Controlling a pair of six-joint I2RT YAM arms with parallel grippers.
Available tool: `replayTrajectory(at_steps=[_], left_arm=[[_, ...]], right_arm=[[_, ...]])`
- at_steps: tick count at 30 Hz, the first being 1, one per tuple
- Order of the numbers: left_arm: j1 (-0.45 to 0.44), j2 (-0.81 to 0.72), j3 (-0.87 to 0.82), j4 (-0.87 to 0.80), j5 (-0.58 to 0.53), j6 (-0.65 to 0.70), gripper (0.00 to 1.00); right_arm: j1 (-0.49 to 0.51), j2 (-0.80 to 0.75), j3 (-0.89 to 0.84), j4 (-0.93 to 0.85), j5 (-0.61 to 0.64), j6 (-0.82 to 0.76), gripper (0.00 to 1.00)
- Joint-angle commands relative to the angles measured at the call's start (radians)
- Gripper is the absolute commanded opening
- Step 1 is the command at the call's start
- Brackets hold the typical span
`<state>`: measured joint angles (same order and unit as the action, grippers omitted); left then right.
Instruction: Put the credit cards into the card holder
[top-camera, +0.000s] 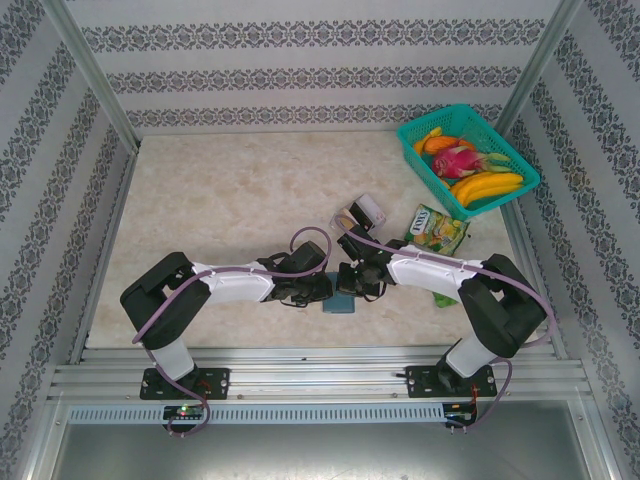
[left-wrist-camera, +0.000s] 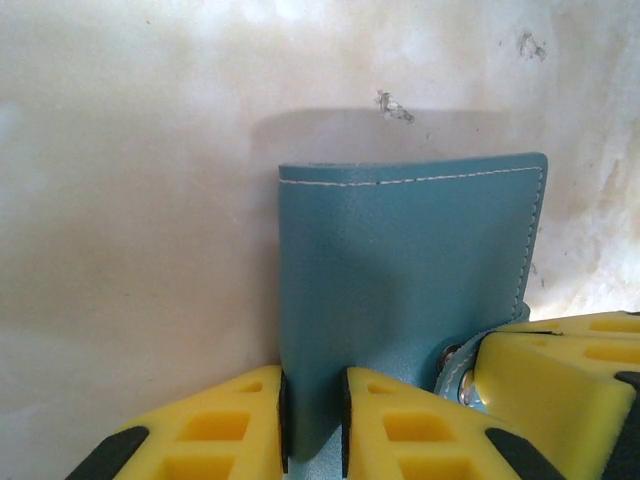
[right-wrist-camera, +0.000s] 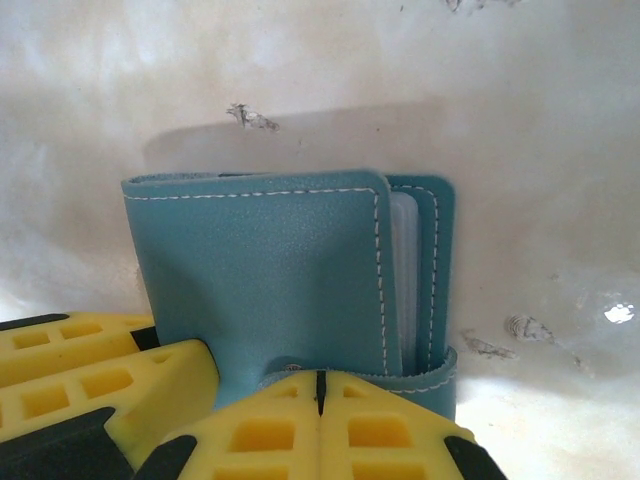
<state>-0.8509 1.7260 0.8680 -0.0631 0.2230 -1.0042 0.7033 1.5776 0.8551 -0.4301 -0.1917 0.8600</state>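
Marbled cream table (top-camera: 220, 200), enclosed by patterned walls. Findings as follows.

Card holder (left-wrist-camera: 400, 270): teal, lying flat at lower centre of the overhead view, between the two arms. Its covers lie close together. The right wrist view shows clear sleeves at the open side, right of centre. No card can be made out in them.

Left gripper (left-wrist-camera: 315, 425): pads clamped on the folded spine side of the holder, with the leather between them, at the bottom of its own view.

Right gripper (right-wrist-camera: 320, 405): fingers pressed together at the snap strap, bottom centre of its view. It appears to pinch the strap, though the contact is partly hidden. Whether the snap is undone cannot be told.

Credit cards (top-camera: 358, 212): lying on the table just above the middle of the overhead view, apart from the holder and from both grippers. A tan one and a whitish one can be made out; the full count is uncertain. The snack packet (top-camera: 437, 230) lies to their right, and the basket (top-camera: 428, 172) of fruit sits at upper right; neither concerns the task.

Assessment: early stage. No card is loaded. The work in hand looks to be opening the holder, one arm steadying and the other working the strap. Outstanding: spread the covers, fetch each card, and slide it into a sleeve.
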Motion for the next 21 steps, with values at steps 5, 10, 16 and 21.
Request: replayTrajectory(at_steps=[5, 10, 16, 21], left_arm=[[-0.035, 0.055, -0.003, -0.036, 0.036, 0.024, 0.22], [-0.035, 0.053, -0.005, -0.038, 0.033, 0.025, 0.22], [-0.035, 0.056, -0.004, -0.032, 0.036, 0.022, 0.22], [-0.036, 0.058, -0.003, -0.032, 0.038, 0.024, 0.21]], right_arm=[[0.001, -0.037, 0.0, -0.004, 0.036, -0.012, 0.04], [0.016, -0.061, -0.014, -0.021, 0.035, -0.008, 0.03], [0.012, -0.079, -0.047, -0.039, 0.035, -0.009, 0.03], [0.022, -0.049, -0.047, -0.008, -0.002, -0.006, 0.04]])
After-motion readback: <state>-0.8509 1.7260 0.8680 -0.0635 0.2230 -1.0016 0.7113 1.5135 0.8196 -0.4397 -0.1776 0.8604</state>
